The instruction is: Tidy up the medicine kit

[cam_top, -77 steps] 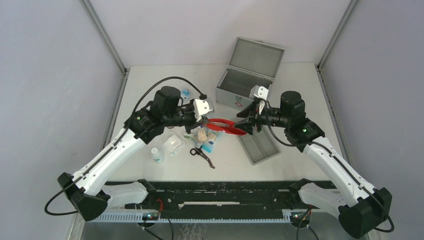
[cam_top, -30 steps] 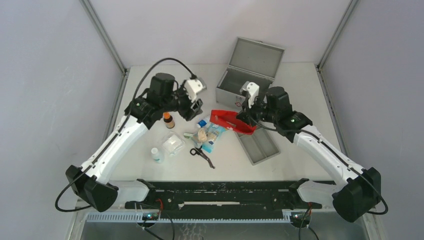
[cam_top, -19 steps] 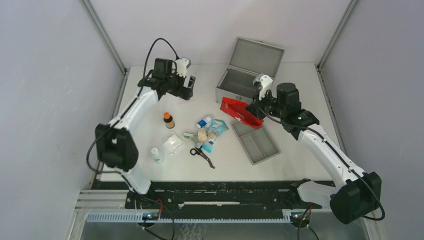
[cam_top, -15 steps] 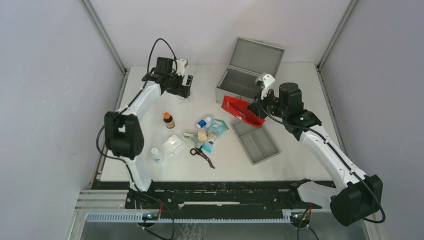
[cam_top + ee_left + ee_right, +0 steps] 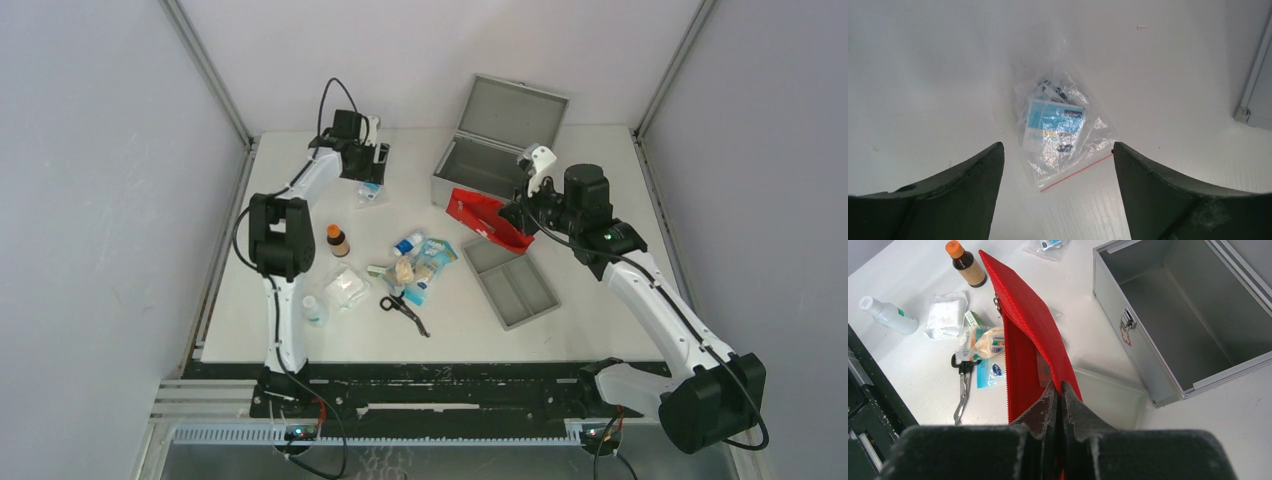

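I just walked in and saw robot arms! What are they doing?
Two robot arms are tidying medicine things. The right gripper pinches a red pouch, lifted beside the open medicine kit. The left gripper hovers open over a small plastic bag lying on the table. Scissors and a brown bottle lie out too.
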You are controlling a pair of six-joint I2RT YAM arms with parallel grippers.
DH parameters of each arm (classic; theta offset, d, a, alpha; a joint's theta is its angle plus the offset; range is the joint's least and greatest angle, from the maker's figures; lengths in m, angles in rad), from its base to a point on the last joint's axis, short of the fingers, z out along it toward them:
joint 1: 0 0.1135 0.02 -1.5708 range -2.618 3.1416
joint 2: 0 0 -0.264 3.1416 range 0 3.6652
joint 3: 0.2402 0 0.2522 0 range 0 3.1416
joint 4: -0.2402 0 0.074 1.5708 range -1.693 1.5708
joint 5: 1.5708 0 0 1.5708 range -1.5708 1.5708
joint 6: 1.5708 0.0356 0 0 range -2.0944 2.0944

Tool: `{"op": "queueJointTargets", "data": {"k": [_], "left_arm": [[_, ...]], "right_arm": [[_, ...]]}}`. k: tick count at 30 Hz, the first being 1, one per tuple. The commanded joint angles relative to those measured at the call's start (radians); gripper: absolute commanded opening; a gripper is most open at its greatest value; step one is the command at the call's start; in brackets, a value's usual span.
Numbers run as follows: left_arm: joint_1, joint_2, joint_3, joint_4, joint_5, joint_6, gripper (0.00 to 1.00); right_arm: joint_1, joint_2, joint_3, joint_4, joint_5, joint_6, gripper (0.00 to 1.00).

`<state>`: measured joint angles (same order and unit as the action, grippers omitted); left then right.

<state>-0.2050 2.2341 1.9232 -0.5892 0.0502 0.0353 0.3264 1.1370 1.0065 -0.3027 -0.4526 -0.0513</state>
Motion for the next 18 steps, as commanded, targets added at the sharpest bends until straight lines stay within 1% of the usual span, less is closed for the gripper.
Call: {"op": "queueJointTargets", "data": {"k": [1,5,8,12,18], "left_arm": [[0.024,0.056,0.134,-0.042,0.006,-0.087,0.82],[0.039,0.123,0.203,-0.111,0.043,-0.141,0.77],[0.051,0.145,0.212,-0.118,0.071,-0.188,0.74],[0.056,0.155,0.212,-0.115,0.081,-0.206,0.71],[0.057,0.153,0.182,-0.106,0.108,-0.209,0.56]], "right_arm": [[-0.010,-0.026,-0.006,0.040,-0.025,0.015,0.00],[-0.013,-0.032,-0.006,0.038,-0.030,0.017,0.00],[-0.016,-0.036,-0.006,0.036,-0.035,0.016,0.00],[-0.018,-0.034,-0.006,0.035,-0.042,0.017,0.00],[-0.018,-0.031,-0.006,0.034,-0.045,0.015,0.00]]}}
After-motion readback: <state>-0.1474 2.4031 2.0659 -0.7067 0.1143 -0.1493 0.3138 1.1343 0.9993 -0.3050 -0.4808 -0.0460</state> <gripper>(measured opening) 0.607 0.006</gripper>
